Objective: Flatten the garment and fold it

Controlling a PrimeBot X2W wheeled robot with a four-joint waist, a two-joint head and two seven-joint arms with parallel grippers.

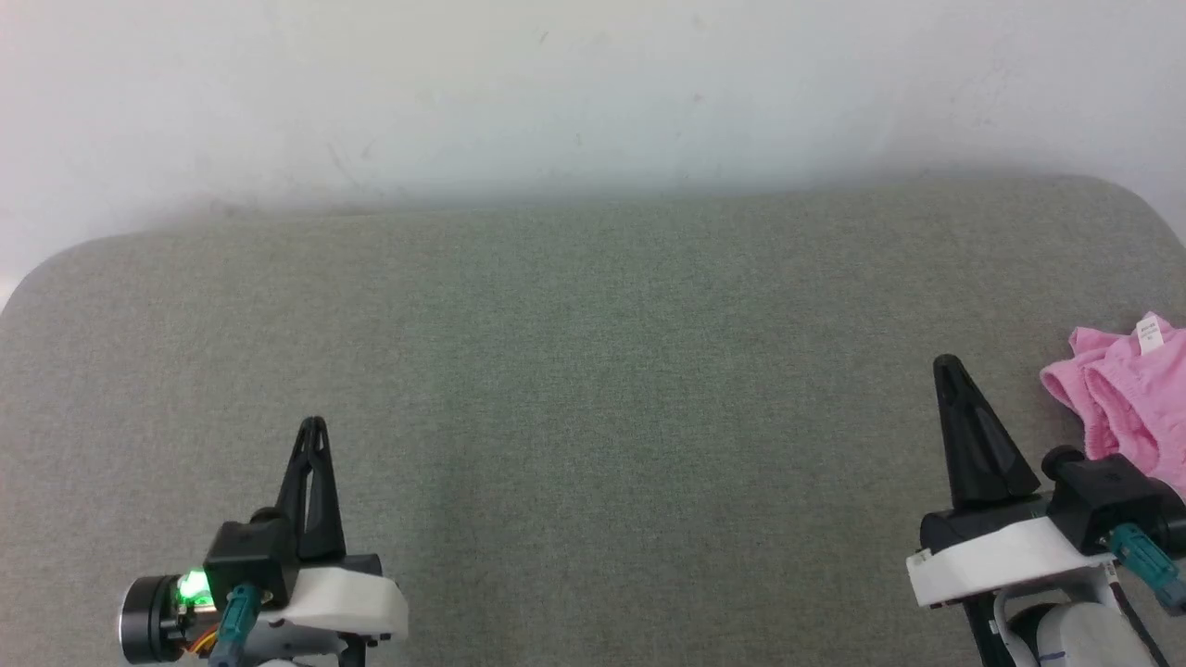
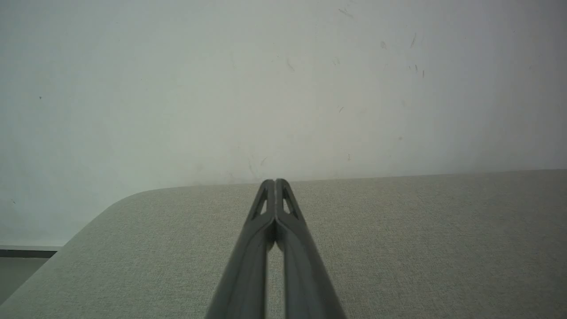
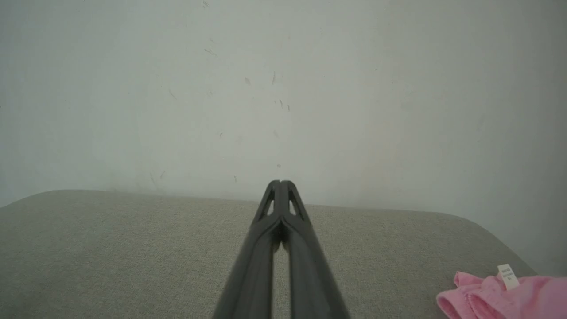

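Note:
The garment [image 1: 1126,389] is a crumpled pink piece with a small white label, lying at the right edge of the grey-green cloth surface [image 1: 593,371]; it reaches out of the head view. It also lies at the lower right of the right wrist view [image 3: 500,294]. My right gripper [image 1: 946,363] is shut and empty, just left of the garment with a gap between them; its tips meet in its own view [image 3: 280,182]. My left gripper [image 1: 314,424] is shut and empty at the lower left, far from the garment, tips pressed together [image 2: 275,181].
The padded surface has rounded far corners [image 1: 56,269] and ends against a pale wall [image 1: 593,93]. A dark floor strip [image 2: 26,253] shows past its left corner in the left wrist view.

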